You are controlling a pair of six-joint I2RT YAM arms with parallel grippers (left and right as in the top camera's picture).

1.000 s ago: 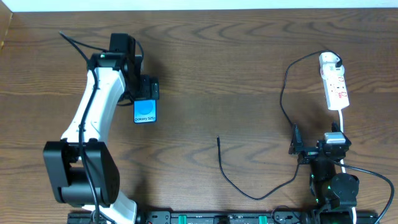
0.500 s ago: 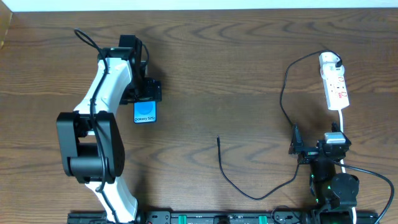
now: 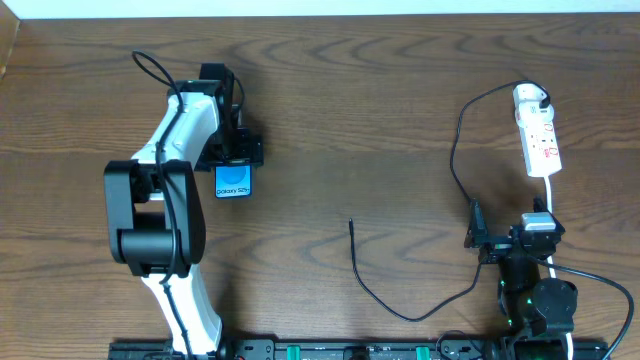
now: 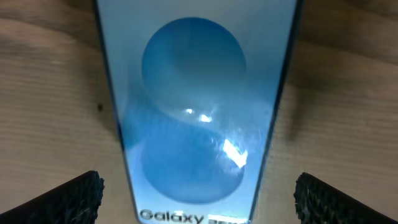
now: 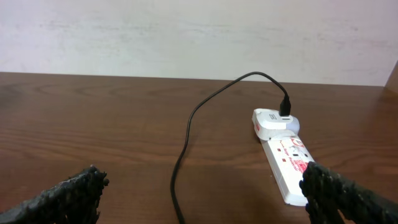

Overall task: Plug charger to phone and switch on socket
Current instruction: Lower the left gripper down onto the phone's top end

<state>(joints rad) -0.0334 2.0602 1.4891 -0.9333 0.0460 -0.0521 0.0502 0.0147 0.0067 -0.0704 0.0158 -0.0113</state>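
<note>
1. The brown wooden table [image 3: 330, 100] is carrying everything.
2. The left arm [image 3: 165, 190] is reaching out over the table's left half, with the left gripper [image 3: 234, 158] hanging right above the phone's far end.
3. In the left wrist view its fingers [image 4: 68, 199] are standing wide open on either side of the phone, with bare wood showing between each finger and the phone's edge; they are gripping nothing.
4. The right arm [image 3: 535, 290] is sitting folded at the near right edge. The right gripper [image 5: 205, 199] is pointing toward the socket and gaping wide, holding nothing.
5. The charger [image 3: 400, 310] is trailing from the socket, looping left, passing the right arm and curving along the near edge.
6. The socket [image 3: 540, 140] is lying at the far right, well apart from the right gripper.
7. The phone [image 3: 233, 180] is lying flat, screen up and glowing blue, on the left half.
8. The plug [image 3: 530, 98] is sitting in the socket's far end.
9. The tip [image 3: 350, 222] is lying on bare wood between the arms, well apart from the phone.
</note>
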